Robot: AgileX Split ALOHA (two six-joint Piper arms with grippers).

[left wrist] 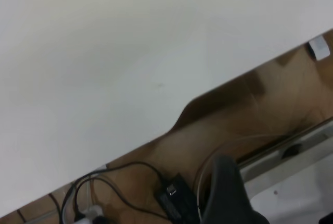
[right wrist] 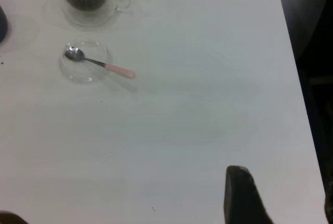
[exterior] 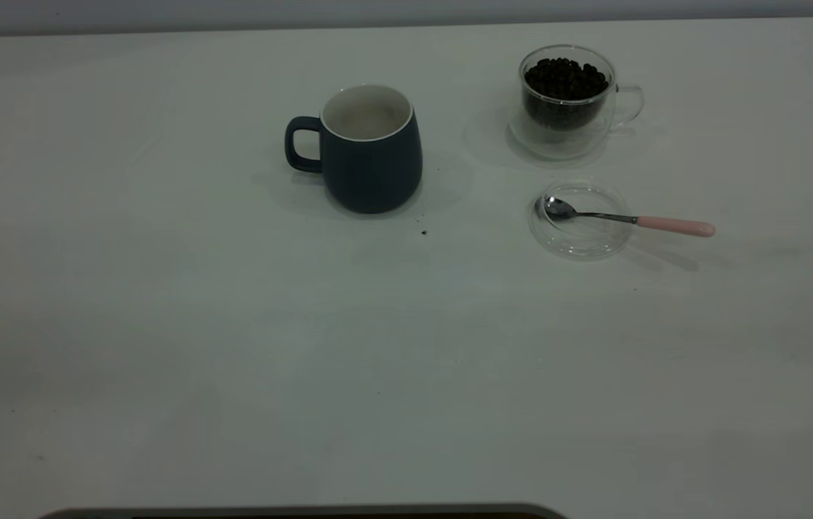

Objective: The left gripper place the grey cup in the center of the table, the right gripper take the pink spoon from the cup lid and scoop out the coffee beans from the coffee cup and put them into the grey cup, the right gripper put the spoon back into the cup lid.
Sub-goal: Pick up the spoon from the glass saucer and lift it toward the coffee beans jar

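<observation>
White table (exterior: 161, 324): grey cup (exterior: 370, 155) upper centre, pink spoon (exterior: 630, 218) on cup lid (exterior: 579, 241) upper right; left claw open, right claw part open.

This looks like a robot lab or test room dressed up as a small coffee corner, not a lived-in kitchen. A large plain white table (exterior: 161, 346) with rounded corners fills nearly the whole exterior view, bare but for a few staged items toward its far right, and a blank pale wall runs along its far edge. Past the table's edge, the left wrist view shows a brown wood-look floor (left wrist: 270, 109) with loose black cables (left wrist: 117, 185) and a small black power adapter (left wrist: 174, 198) lying on it, beside a pale metal rail (left wrist: 291, 156).
</observation>
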